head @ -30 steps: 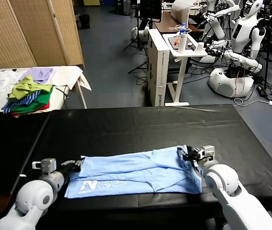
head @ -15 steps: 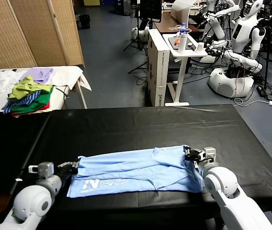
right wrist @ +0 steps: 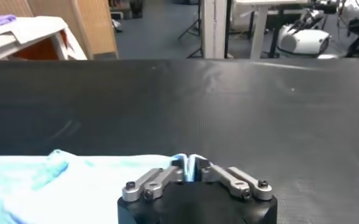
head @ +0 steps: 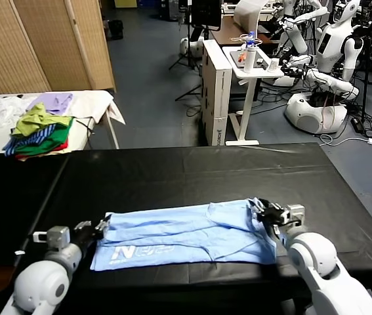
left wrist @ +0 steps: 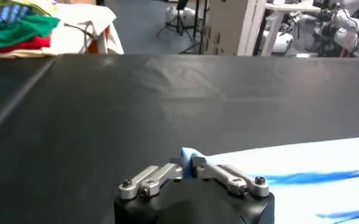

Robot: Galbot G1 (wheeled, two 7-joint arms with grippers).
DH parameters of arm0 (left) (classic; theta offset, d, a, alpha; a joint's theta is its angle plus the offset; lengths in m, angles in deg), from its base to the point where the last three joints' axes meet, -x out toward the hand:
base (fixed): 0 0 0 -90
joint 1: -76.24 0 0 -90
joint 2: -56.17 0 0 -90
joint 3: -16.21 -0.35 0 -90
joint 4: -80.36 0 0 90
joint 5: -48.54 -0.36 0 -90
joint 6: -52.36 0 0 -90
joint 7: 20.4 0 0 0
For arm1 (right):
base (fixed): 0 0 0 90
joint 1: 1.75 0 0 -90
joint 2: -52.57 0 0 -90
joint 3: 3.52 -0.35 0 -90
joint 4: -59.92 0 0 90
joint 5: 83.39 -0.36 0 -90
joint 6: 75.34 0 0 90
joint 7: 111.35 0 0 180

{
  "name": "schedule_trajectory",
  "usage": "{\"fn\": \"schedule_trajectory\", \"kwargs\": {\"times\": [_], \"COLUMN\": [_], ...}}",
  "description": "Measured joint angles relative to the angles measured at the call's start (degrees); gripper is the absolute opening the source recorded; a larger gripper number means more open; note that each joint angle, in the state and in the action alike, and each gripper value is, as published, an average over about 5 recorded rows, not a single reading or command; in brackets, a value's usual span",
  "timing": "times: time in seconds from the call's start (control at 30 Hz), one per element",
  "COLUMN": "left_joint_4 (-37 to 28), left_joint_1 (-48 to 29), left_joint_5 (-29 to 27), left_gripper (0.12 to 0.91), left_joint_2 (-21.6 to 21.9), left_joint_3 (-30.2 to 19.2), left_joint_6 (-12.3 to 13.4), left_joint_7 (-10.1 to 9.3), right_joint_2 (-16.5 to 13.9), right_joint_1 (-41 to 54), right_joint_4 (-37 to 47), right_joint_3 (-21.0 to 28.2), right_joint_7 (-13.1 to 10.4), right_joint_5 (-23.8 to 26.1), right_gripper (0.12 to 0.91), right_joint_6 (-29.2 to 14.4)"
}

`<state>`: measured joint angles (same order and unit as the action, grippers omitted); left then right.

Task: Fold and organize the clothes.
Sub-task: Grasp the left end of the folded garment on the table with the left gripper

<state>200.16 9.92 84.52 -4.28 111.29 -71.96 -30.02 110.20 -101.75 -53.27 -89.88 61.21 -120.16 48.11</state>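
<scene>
Light sky-blue cotton T-shirt [head: 186,233] with white block lettering lies folded into a long band across the near part of the black tabletop [head: 192,174], lettering toward the robot's left. Left hand [left wrist: 188,171] sits at the shirt's left end with fingertips close together and a small fold of blue cloth pinched between them. Right hand [right wrist: 189,168] at the right end looks the same, gripping a fold of shirt edge.
</scene>
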Motion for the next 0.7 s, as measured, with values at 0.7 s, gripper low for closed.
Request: {"fn": "schedule_trajectory", "kwargs": {"times": [0.7], "left_joint_4": [1.3], "left_joint_1": [5.7], "left_joint_5": [-0.9], "left_gripper": [0.907], "left_joint_2": [-8.9], "left_joint_3": [3.8], "left_joint_6": [1.0], "left_joint_7": [0.53], "right_joint_2": [0.0], "right_joint_1": [-5.1], "right_joint_4": [-4.7], "right_joint_3": [-4.8], "right_joint_7": [0.7], "right_joint_5": [-0.1], "right_gripper": [0.907], "right_joint_6": [-1.0]}}
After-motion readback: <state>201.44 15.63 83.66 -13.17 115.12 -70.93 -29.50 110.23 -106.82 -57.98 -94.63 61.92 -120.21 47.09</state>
